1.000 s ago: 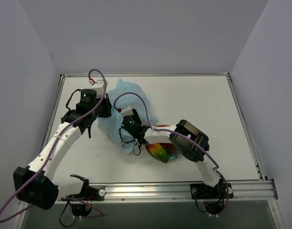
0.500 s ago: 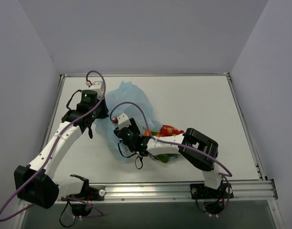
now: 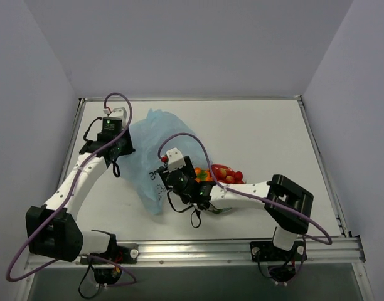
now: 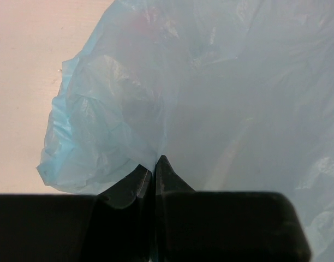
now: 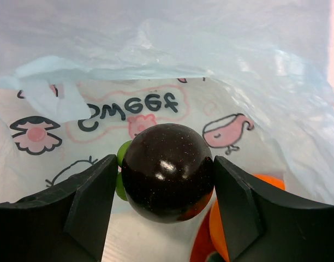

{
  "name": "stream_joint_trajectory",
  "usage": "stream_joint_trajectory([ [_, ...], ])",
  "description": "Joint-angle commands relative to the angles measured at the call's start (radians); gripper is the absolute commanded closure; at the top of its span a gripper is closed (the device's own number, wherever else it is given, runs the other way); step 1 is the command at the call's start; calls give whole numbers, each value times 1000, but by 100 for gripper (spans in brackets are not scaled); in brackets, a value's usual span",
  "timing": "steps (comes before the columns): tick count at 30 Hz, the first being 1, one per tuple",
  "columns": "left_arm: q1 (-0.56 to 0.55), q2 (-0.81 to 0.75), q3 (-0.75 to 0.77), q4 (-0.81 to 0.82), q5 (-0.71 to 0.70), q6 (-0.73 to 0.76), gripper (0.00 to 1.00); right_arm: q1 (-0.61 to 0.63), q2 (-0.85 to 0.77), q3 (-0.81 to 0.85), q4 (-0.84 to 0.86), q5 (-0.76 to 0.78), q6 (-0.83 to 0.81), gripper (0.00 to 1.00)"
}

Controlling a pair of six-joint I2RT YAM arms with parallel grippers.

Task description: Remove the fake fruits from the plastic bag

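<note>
The light-blue plastic bag lies crumpled left of centre, and fills the left wrist view. My left gripper is shut on a fold of its film at the bag's left edge. My right gripper is at the bag's right side, shut on the dark purple ball, one finger touching each side. Printed bag film is right behind the ball. An orange fruit and red berries lie uncovered to the right of the bag. The orange fruit also shows below the ball. The mango is hidden.
A sliver of the plate shows under my right forearm. A green piece sits behind the ball. The metal rail runs along the table's near edge. Grey walls stand on three sides.
My left gripper has drawn the bag down and to the left, uncovering the orange fruit and red berries. My right arm has swung right and now covers the mango.
</note>
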Motion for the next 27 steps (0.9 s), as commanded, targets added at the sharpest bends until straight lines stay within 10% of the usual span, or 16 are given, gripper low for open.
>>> stream_joint_trajectory([
  [1, 27, 12, 36, -34, -42, -22, 97, 18, -97, -25, -47, 59, 34, 62],
  [19, 103, -11, 40, -80, -146, -70, 96, 32, -423, -193, -243, 181, 190, 58],
  [27, 113, -28, 40, -80, -148, -75, 55, 32, -510, -186, -369, 215, 235, 56],
])
